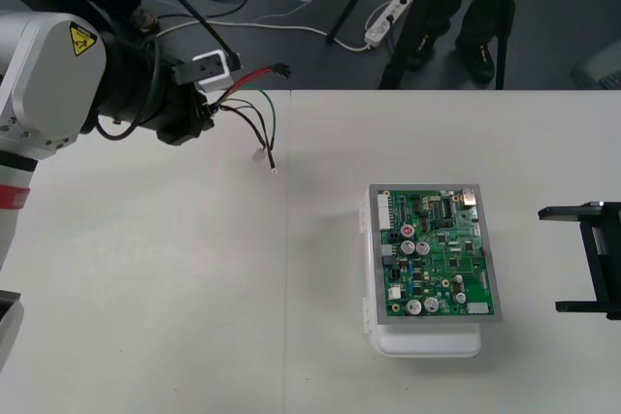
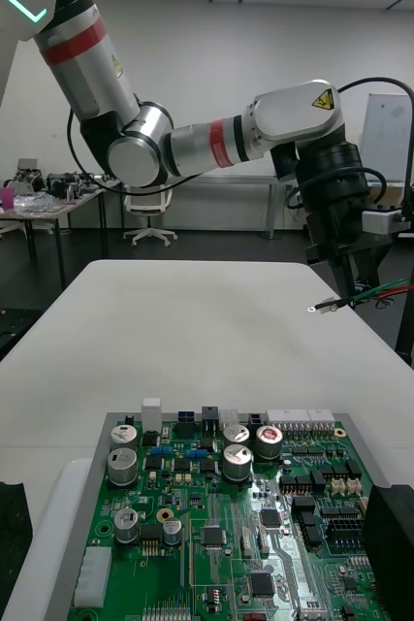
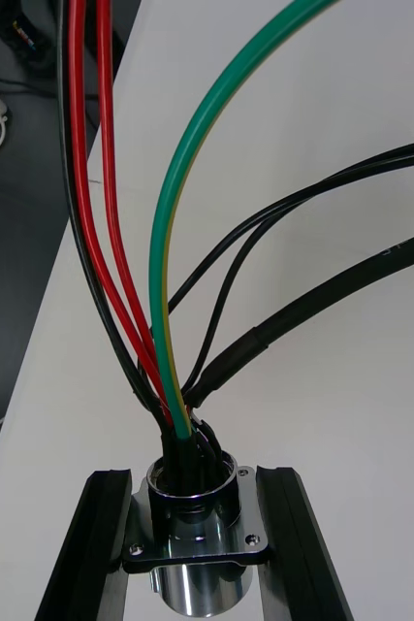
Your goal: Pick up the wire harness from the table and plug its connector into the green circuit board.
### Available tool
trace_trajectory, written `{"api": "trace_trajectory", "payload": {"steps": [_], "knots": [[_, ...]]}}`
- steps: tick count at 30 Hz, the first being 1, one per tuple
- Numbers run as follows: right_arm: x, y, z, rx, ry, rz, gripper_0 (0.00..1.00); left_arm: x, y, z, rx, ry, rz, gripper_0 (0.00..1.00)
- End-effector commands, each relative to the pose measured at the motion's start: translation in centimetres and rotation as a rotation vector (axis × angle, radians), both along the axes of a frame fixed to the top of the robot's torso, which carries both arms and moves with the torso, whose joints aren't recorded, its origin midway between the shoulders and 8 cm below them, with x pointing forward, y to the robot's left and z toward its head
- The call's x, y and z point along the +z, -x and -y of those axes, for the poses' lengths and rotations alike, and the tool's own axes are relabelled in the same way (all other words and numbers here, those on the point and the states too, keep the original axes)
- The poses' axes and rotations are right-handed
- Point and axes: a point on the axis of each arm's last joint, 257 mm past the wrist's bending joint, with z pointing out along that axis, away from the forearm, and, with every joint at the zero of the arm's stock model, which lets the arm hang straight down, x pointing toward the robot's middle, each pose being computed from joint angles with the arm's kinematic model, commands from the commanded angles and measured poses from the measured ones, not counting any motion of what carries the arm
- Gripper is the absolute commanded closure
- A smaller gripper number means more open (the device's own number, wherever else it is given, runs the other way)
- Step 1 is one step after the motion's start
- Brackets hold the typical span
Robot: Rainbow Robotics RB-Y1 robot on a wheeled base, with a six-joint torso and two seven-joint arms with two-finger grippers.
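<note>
Your left gripper [image 3: 195, 482] clamps the harness [image 1: 250, 104] by its socket [image 3: 195, 543] above the table [image 1: 146, 288], your right gripper [image 1: 592, 259] waits open beside the green board [image 1: 437, 254], and plugging-in is not yet done.

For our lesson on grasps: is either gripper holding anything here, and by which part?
The left gripper holds the harness by its metal socket, clamped between the fingers. The right gripper is open and holds nothing.

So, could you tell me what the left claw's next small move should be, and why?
Probably carry the left claw toward the green circuit board. It is shut on the harness's metal socket, up over the table's far-left area, with the wire ends dangling well short of the board; the right claw stands open beside it.
</note>
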Motion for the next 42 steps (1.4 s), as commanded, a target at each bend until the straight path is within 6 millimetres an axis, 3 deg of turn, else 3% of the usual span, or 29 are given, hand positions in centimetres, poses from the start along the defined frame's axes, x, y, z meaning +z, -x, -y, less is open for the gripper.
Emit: {"api": "trace_trajectory", "payload": {"steps": [1, 17, 32, 42], "knots": [[0.4, -0.1, -0.2, 0.020, 0.000, 0.037, 0.00, 1.4, 1.0, 2.3, 0.001, 0.083, -0.017, 1.00], [0.4, -0.1, -0.2, 0.020, 0.000, 0.037, 0.00, 4.3, 3.0, 11.2, -0.137, 0.317, -0.005, 1.00], [0.4, -0.1, -0.2, 0.020, 0.000, 0.037, 0.00, 4.8, 6.6, 14.1, -0.178, 0.436, 0.044, 1.00], [0.4, -0.1, -0.2, 0.020, 0.000, 0.037, 0.00, 4.1, 7.4, 15.3, -0.149, 0.450, 0.109, 1.00]]}}
